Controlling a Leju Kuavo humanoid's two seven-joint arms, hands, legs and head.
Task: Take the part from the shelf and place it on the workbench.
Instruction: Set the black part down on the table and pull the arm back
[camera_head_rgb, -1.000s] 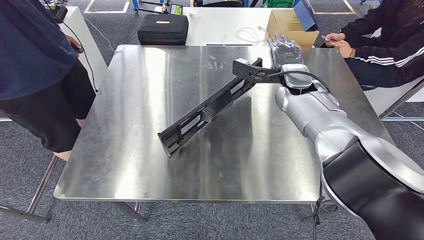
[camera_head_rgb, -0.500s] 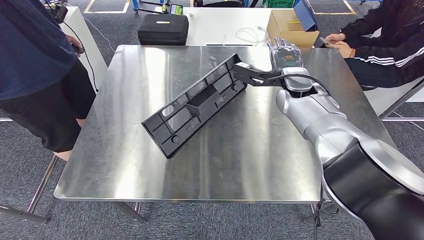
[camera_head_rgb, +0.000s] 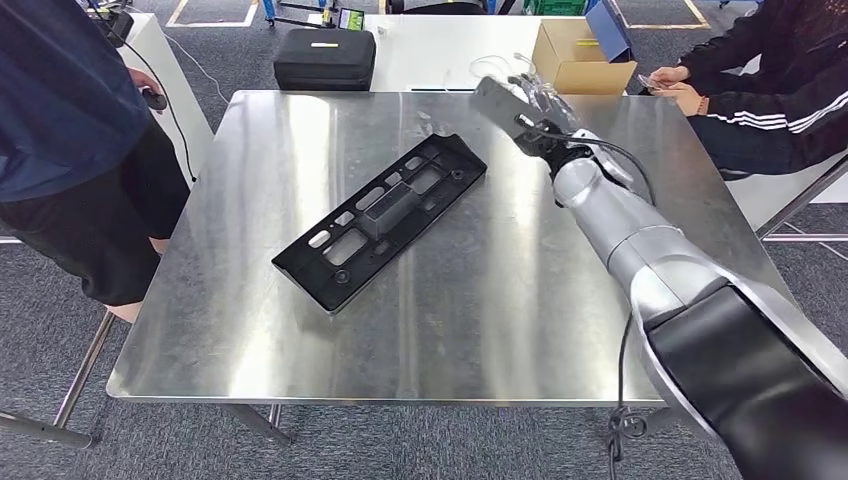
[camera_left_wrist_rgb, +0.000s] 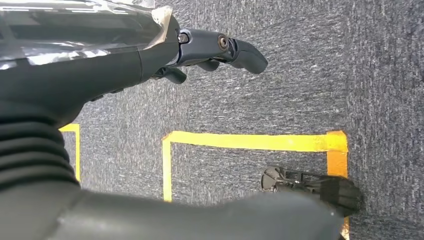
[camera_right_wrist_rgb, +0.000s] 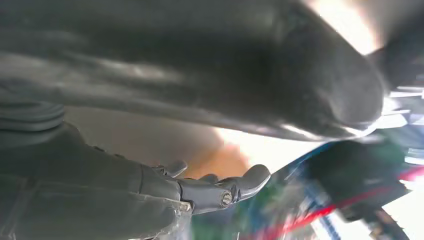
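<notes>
This was a robotics lab or test workshop rather than a home. A bare stainless-steel workbench (camera_head_rgb: 300, 340) stood on grey industrial carpet (camera_head_rgb: 180, 445) marked with yellow floor tape (camera_left_wrist_rgb: 250, 141). Behind it sat a white table (camera_head_rgb: 440, 45) carrying a black equipment case (camera_head_rgb: 325, 58), loose cables (camera_head_rgb: 495, 70) and an open cardboard box (camera_head_rgb: 580, 55). One person (camera_head_rgb: 70, 130) stood beside the bench, and another (camera_head_rgb: 770, 90) sat at its far corner.

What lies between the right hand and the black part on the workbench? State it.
Bare steel workbench in the head view: nothing between the right hand and the black part.
</notes>
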